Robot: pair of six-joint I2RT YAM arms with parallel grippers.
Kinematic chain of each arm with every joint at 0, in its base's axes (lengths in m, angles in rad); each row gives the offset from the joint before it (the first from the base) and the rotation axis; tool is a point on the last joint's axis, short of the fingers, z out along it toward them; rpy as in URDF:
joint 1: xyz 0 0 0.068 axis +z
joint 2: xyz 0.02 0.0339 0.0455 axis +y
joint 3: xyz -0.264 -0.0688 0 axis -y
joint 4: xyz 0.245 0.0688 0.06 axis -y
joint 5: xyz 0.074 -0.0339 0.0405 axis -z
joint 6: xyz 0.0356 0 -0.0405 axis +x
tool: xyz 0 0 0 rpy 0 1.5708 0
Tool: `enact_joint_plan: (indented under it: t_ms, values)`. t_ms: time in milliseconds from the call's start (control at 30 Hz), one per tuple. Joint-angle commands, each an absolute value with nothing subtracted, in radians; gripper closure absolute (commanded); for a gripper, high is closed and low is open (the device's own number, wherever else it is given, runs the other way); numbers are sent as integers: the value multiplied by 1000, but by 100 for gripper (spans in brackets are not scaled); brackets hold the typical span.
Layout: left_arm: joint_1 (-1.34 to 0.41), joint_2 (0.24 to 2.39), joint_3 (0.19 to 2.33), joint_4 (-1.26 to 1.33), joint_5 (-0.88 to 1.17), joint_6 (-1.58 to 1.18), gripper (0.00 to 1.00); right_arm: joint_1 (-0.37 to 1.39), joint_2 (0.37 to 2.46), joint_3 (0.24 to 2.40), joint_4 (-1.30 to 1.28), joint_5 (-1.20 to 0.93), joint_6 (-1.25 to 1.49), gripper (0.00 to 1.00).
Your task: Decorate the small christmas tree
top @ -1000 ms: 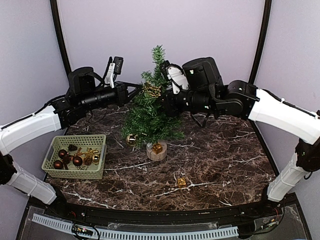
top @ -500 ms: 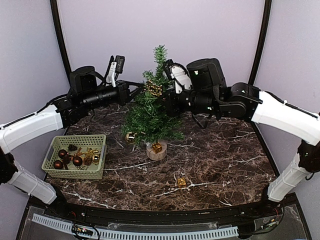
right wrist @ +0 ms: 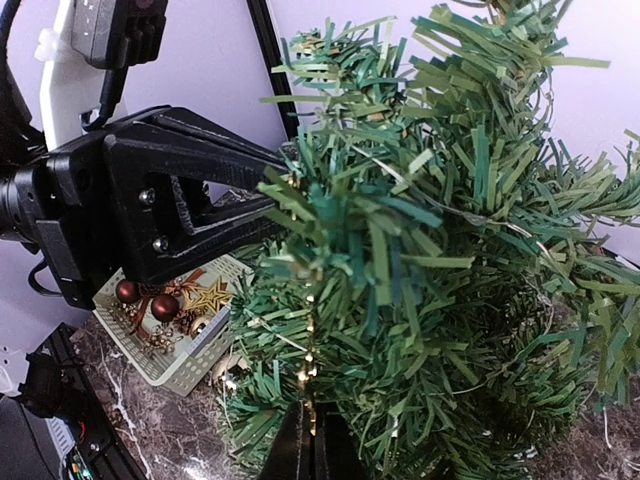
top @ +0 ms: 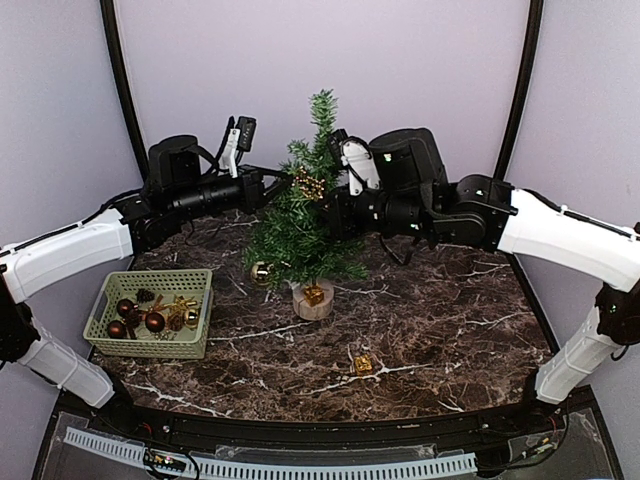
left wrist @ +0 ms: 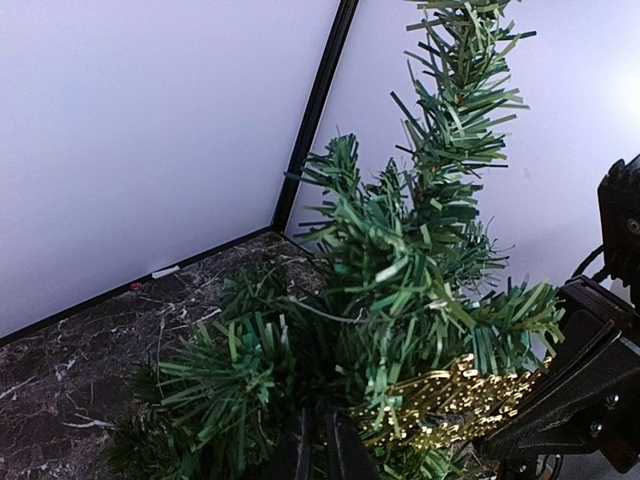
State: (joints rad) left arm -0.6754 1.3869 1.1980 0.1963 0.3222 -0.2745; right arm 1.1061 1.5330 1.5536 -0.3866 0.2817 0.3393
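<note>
Near the middle of the table (top: 450,330) the small christmas tree (top: 300,235) stands upright; left gripper (top: 274,186) and right gripper (top: 328,204) press into its upper branches from opposite sides, jaws narrow, any hold hidden; gold ornament (top: 308,184) hangs between them, nearer the right.

Dark-green tree (top: 300,235), gold ornament (top: 308,184), brown white-veined table (top: 440,320), pale-green basket (top: 150,277)

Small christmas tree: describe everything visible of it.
The small christmas tree is a dark-green artificial fir with bristly branches, standing upright on a round pale wooden stump. A gold gift sits at the stump, a gold ball hangs low, and a gold ornament hangs high up. The left gripper and right gripper, fingers closed, push into its upper branches.
</note>
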Motion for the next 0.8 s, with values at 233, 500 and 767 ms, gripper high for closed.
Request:
enact_joint_plan:
  t_ms: [233,500,767]
  values:
    - [-667,1351,1186,222,337,-273,92,1114,1504,1540,-355,373,397,100]
    - [-668,1376,1188,240,376,-278,93,1109,1528,1555,-350,379,423,100]
    - [-667,1374,1168,233,358,-277,93,1101,1543,1549,-353,363,442,100]
